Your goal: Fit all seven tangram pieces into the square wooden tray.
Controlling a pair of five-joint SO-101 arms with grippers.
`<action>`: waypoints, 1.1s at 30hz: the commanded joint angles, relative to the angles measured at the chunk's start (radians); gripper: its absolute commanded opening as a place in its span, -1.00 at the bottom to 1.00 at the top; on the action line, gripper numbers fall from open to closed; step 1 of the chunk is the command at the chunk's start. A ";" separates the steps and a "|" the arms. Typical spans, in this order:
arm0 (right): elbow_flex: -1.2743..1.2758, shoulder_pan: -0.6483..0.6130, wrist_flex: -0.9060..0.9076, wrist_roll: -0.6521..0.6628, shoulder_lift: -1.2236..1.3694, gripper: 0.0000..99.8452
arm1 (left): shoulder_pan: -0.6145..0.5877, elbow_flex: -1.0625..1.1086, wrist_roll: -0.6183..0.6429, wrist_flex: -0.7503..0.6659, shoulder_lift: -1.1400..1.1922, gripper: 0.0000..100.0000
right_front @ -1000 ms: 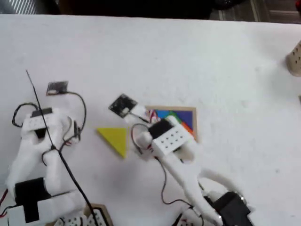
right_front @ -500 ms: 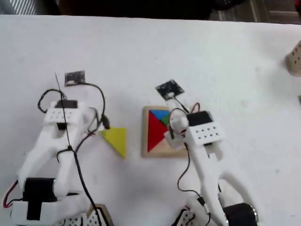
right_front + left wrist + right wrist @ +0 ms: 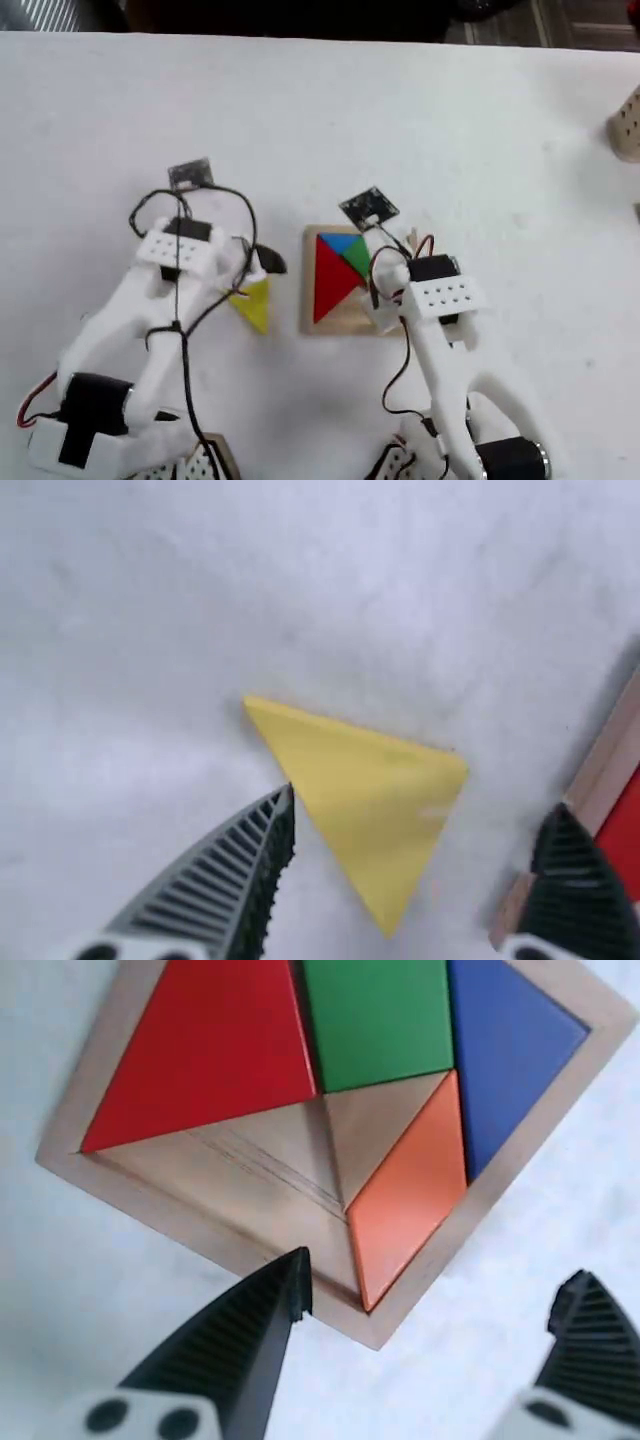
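Yellow triangular tangram piece lies left of centre in the high view, beneath my left gripper, whose fingers are spread wide, holding nothing. My right gripper gapes empty above the square wooden tray at centre.

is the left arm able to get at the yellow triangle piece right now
Probably yes. The left claw hangs open over the yellow triangle piece, straddling it, with nothing lying between. The square wooden tray sits close on one side, though.
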 commanded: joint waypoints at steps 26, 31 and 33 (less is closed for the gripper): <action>-0.008 -0.051 -0.012 0.014 0.019 -0.26 | 0.018 -0.054 0.138 -0.098 0.228 -0.11; -0.008 -0.051 -0.012 0.014 0.019 -0.26 | 0.012 -0.032 0.137 -0.101 0.183 -0.11; -0.008 -0.050 -0.012 0.012 0.019 -0.26 | -0.007 -0.017 0.137 -0.123 0.174 -0.16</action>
